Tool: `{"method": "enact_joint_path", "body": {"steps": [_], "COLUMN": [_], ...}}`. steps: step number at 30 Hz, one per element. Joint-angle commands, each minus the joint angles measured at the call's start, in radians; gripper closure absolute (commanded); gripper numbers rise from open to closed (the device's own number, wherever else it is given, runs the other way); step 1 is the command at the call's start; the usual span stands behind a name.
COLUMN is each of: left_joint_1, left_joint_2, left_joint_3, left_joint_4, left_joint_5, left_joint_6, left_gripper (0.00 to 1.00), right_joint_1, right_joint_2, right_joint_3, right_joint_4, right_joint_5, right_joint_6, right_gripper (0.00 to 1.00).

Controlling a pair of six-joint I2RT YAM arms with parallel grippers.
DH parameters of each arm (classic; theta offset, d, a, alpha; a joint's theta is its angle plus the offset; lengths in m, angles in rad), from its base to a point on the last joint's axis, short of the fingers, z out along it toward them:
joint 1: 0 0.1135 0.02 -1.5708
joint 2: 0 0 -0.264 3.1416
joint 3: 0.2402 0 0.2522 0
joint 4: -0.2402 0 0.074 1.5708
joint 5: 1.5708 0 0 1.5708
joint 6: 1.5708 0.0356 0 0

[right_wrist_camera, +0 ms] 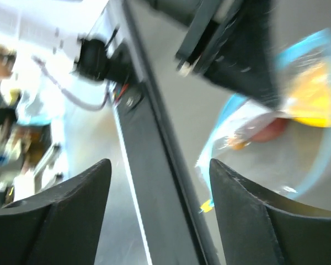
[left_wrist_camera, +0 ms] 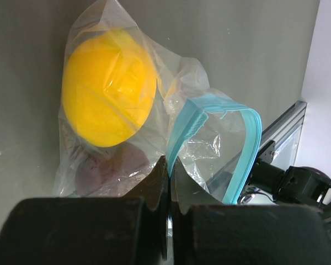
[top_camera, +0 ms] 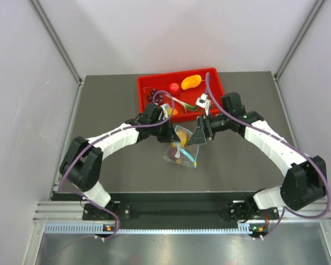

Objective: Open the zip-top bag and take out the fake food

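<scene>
The zip-top bag (top_camera: 181, 148) lies crumpled mid-table, its teal zip strip (left_wrist_camera: 209, 105) parted into an open loop. My left gripper (left_wrist_camera: 170, 161) is shut on one side of that strip, at the bag's left edge in the top view (top_camera: 172, 132). Inside the clear plastic sit a round yellow lemon (left_wrist_camera: 109, 88) and a dark maroon piece (left_wrist_camera: 107, 168). My right gripper (right_wrist_camera: 160, 163) stands open just right of the bag (top_camera: 201, 136), nothing between its fingers; the bag's edge (right_wrist_camera: 237, 138) shows blurred beside its right finger. An orange-yellow mango (top_camera: 191, 81) lies in the red tray.
The red tray (top_camera: 215, 74) stands at the back, just behind both grippers, holding a red ball (top_camera: 175, 87), purple grapes (top_camera: 153, 96) and other small toys. The table's near metal edge (right_wrist_camera: 154, 138) runs well in front of the right gripper.
</scene>
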Motion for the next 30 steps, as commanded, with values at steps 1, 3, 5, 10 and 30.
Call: {"method": "enact_joint_path", "body": {"steps": [1,3,5,10,30], "left_joint_1": [-0.005,-0.003,-0.003,-0.004,-0.004], "left_joint_2": [0.000,0.000,-0.005,-0.020,-0.049], "left_joint_3": [0.053,0.055,0.058,0.048,0.036], "left_joint_4": [0.031,0.028,0.027,0.027,-0.001], "left_joint_5": [0.022,0.021,0.019,0.035,0.042], "left_joint_6": [-0.007,-0.008,-0.008,-0.007,0.035], "left_gripper": [1.00,1.00,1.00,1.00,1.00], "right_joint_1": [0.042,0.046,0.046,0.046,0.002], "right_joint_2": [0.078,0.123,0.149,0.213,0.171], "right_joint_3": [0.028,0.016,0.008,-0.025,-0.237], "right_joint_4": [-0.105,-0.089,-0.054,0.073,0.482], "right_joint_5": [-0.093,-0.066,0.018,0.126,0.355], "right_joint_6": [-0.122,-0.122,-0.103,-0.026,0.343], "right_gripper": [0.32,0.34,0.36,0.38,0.37]}}
